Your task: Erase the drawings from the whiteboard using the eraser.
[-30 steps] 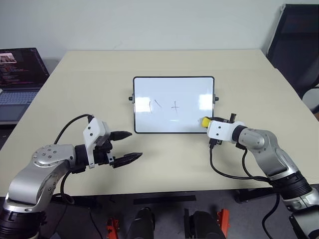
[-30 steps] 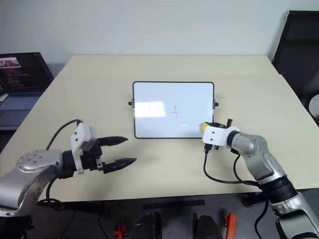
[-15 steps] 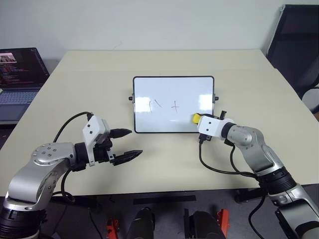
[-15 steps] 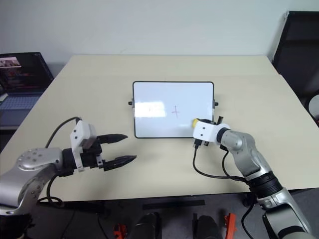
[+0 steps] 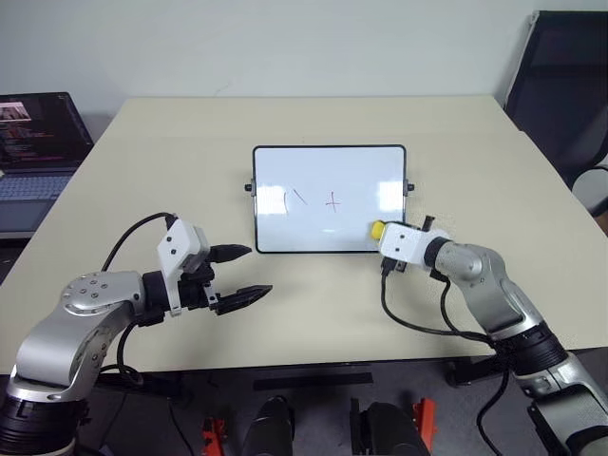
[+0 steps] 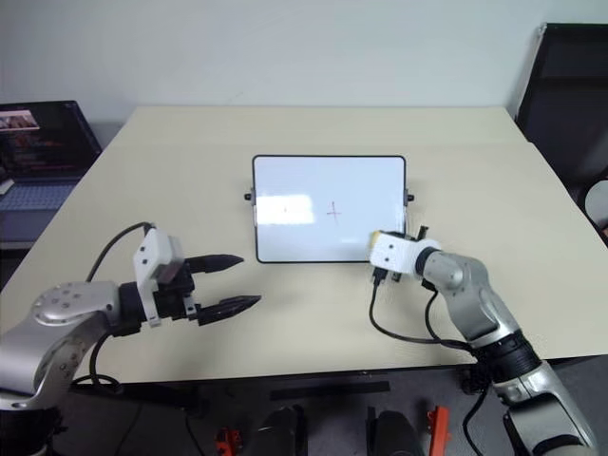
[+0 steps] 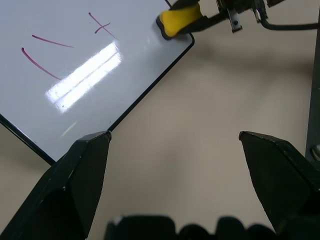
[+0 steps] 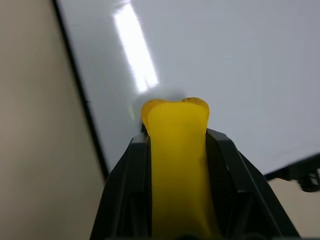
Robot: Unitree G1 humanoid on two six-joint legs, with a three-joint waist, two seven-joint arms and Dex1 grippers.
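The left hand [image 5: 239, 274] is held open and empty above the worktop [image 5: 313, 313], short of the near left corner of the whiteboard [image 5: 330, 166]; no shift is seen in it over the last second. A laptop [image 5: 36, 142] is seen past the worktop's left edge.

The whiteboard stands propped up at the centre of the worktop. The drawings [image 5: 312, 201] remain on its left and middle area: two short slashes and a small plus sign. The leftmost stroke is curved, like a shallow hook.

The right hand [image 5: 384, 231] is clamped shut on the eraser [image 5: 377, 229], the yellow block being pinched between both fingers [image 8: 127, 185] with its tip projecting. Over the last second the eraser has been carried from the board's near right corner a short way leftward onto the board surface, then brought slightly back toward that corner. It is now placed over the near right part of the board, at or just above the glossy surface; contact cannot be confirmed.

No stroke has been removed. The plus sign is the nearest mark, to the left and farther from the robot, so a further leftward sweep is judged necessary.
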